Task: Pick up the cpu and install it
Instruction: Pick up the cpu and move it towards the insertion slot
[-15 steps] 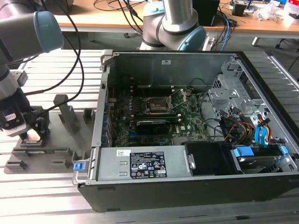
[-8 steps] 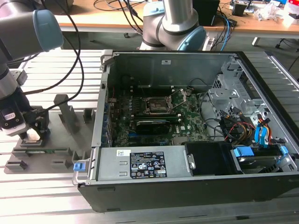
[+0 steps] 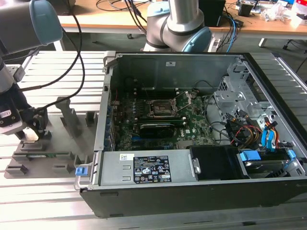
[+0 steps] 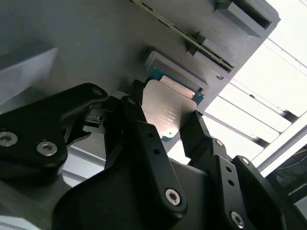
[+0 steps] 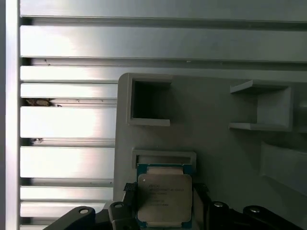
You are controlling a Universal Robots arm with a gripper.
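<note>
Clamping the cpu [image 5: 164, 201] edgewise in the tool [image 5: 164, 190]

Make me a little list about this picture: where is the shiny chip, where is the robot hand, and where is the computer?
cpu: sitting in its slot on the grey holder tray, silver side up
gripper: down at the cpu, over the tray
computer case: open, on the exterior view's right of the tray
socket: inside the case on the green board, looks empty
job so far: cpu not lifted out of the tray
</note>
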